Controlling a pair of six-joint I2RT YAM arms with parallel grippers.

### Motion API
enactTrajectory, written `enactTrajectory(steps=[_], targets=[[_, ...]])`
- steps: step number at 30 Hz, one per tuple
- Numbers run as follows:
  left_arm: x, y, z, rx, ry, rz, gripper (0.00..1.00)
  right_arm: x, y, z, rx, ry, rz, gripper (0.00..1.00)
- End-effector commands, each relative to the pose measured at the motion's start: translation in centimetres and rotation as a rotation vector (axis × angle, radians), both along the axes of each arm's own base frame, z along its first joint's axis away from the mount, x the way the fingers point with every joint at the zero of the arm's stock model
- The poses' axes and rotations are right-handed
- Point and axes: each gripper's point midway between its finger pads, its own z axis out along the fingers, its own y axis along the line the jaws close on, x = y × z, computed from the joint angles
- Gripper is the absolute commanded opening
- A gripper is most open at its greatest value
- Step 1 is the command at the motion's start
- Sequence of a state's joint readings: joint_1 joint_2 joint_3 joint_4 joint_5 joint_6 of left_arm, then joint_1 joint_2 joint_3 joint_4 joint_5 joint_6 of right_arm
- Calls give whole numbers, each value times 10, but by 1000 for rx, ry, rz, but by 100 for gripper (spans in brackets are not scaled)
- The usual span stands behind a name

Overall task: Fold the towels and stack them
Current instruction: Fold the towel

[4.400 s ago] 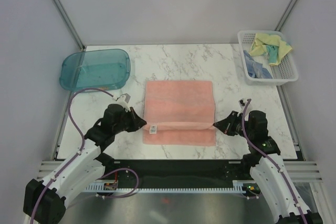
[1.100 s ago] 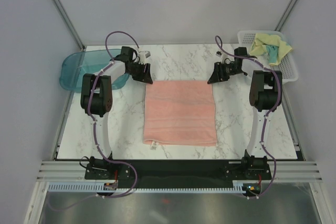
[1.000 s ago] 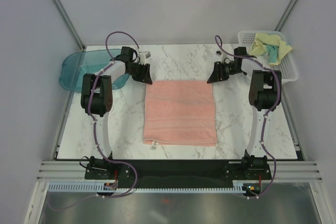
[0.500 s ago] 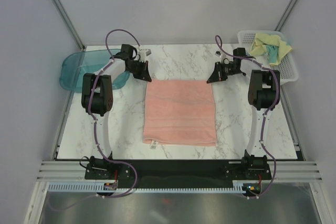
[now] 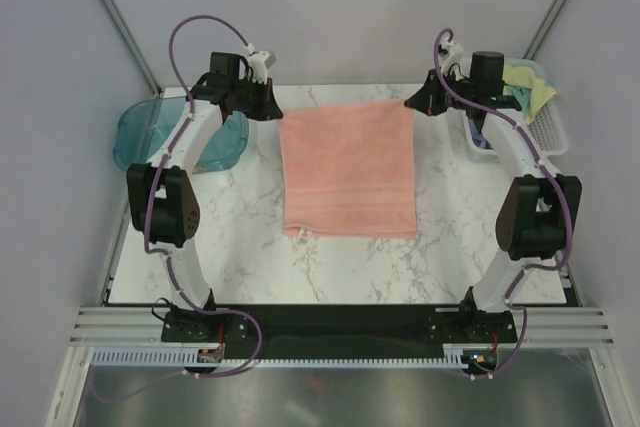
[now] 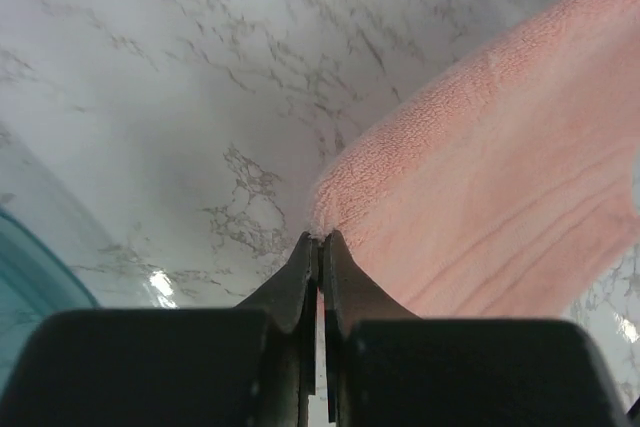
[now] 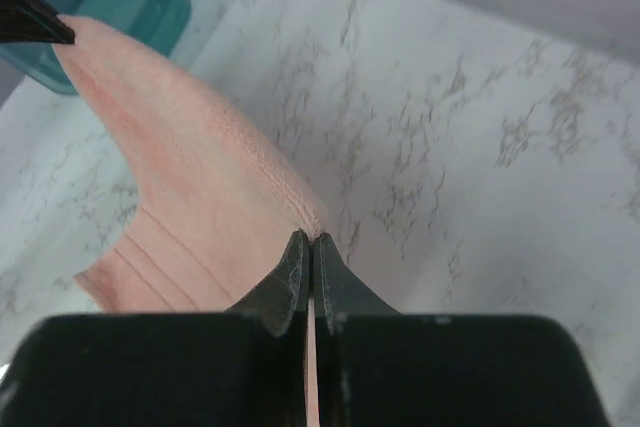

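1. Pinching the two far corners of the salmon-pink towel (image 5: 348, 172), both arms are reaching out over the far side of the marble table (image 5: 230, 247).
2. The left gripper (image 5: 270, 112) is clamping its jaws tight on the far-left corner. The left wrist view is showing the terry edge bunching right at the closed tips.
3. The right gripper (image 5: 412, 105) is doing the same at the far-right corner, with its jaws shut on the cloth and no gap showing.
4. The towel is hanging stretched between them. Its far edge is riding above the table, and its near edge, with the small tag (image 5: 297, 234), appears to be resting on the marble.
5. A pale yellow towel (image 5: 538, 87) is lying in the white mesh basket (image 5: 552, 132) at the far right, and the teal tray (image 5: 150, 137) is sitting at the far left. Nothing is touching either.
6. Judging by this, the robot is folding the first towel, and stacking is not yet starting.
7. The next move is likely calling for both grippers to keep lifting the towel up at the far side. They would need to hold the cloth taut and level so the towel hangs straight in the air.
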State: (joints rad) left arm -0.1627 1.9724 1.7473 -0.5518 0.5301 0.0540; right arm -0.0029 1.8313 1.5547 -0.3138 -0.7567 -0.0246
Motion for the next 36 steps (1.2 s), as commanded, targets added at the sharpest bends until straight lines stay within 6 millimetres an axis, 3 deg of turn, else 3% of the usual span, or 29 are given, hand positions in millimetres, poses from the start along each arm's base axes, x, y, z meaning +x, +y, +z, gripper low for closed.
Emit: enactTrajectory(steps=[1, 2, 8, 10, 11, 13, 14, 16, 17, 18, 22, 24, 27, 30, 31, 33, 34, 35, 36], targets=[[-8, 7, 106, -5, -236, 87, 2, 3, -3, 85, 58, -230, -75, 0], [-12, 9, 113, 1, -250, 101, 2, -5, -3, 107, 71, -267, -84, 0], [-48, 10, 172, 11, -391, 128, 2, -48, -2, 178, 102, -409, -83, 0], [-63, 2, 178, 13, -411, 110, 2, -62, 0, 185, 111, -421, -80, 0], [-76, 2, 193, 9, -451, 103, 2, -77, 0, 199, 116, -456, -74, 0], [-92, -4, 195, 19, -468, 91, 2, -95, 3, 202, 124, -462, -60, 0], [-106, -2, 209, 5, -501, 92, 2, -112, 3, 217, 128, -502, -56, 0], [-122, -3, 215, -6, -516, 92, 2, -130, 4, 220, 131, -509, -47, 0], [-130, -3, 219, -18, -518, 95, 2, -149, 5, 233, 131, -548, -43, 0], [-147, 0, 235, -41, -553, 96, 2, -158, 5, 236, 132, -556, -41, 0], [-183, 0, 254, -96, -552, 87, 2, -207, 7, 257, 146, -600, -29, 0], [-192, 1, 255, -105, -528, 91, 2, -215, 6, 259, 149, -606, -35, 0], [-184, 2, 240, -79, -486, 113, 2, -211, 7, 251, 167, -568, -42, 0], [-160, 3, 216, -20, -438, 154, 2, -181, 7, 225, 171, -481, -54, 0], [-143, -1, 196, 19, -400, 154, 2, -164, 7, 210, 173, -438, -58, 0], [-118, 1, 182, 62, -387, 192, 2, -142, 7, 193, 193, -406, -68, 0], [-96, -4, 152, 102, -324, 188, 2, -124, 8, 173, 203, -358, -68, 0], [-84, -6, 152, 101, -324, 193, 2, -113, 10, 160, 212, -328, -63, 0], [-68, -4, 139, 113, -294, 203, 2, -101, 10, 158, 227, -346, -66, 0]])
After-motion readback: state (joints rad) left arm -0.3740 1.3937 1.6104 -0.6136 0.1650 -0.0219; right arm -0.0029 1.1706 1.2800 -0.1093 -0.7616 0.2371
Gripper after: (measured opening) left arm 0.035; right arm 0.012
